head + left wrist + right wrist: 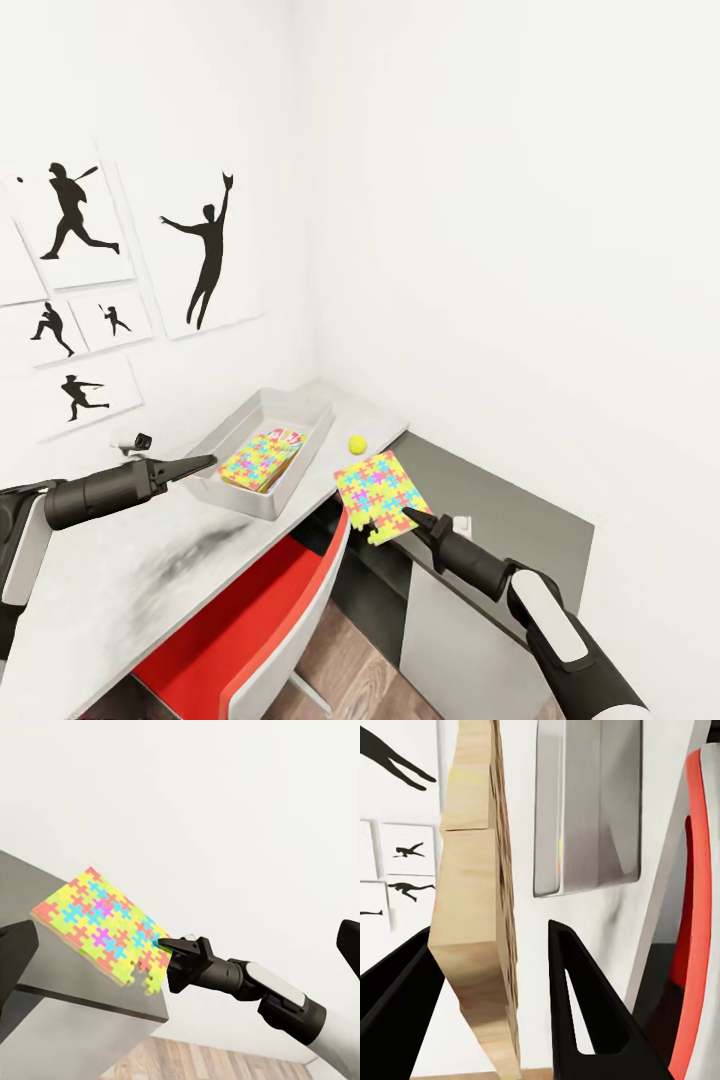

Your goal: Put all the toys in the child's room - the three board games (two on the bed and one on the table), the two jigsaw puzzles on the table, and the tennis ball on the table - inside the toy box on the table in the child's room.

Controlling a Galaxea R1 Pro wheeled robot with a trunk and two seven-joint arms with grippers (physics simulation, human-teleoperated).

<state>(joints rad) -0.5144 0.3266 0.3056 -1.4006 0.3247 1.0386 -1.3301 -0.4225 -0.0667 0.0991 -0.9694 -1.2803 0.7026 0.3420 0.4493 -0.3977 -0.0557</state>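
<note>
Beyond the tabletop's (120, 610) front edge, over the gap by the red chair (262, 620), the right claw (408, 516) carries a jigsaw puzzle (380, 490) pinched at its near edge; the right wrist view shows the slab's wooden underside edge-on between the two fingers, which are clamped against it. The slab tilts, its long axis running away from the claw toward the wall corner. The toy box (262, 498) lies to the claw's left, near the tabletop's far corner, with another jigsaw puzzle (258, 460) and a printed box already inside. The tennis ball (357, 444) rests just beside the box's right wall. The left claw (205, 462) hovers at the box's near left rim; I cannot tell how wide its fingers stand. Judging by this, the carry must swing leftward over the rim.
</note>
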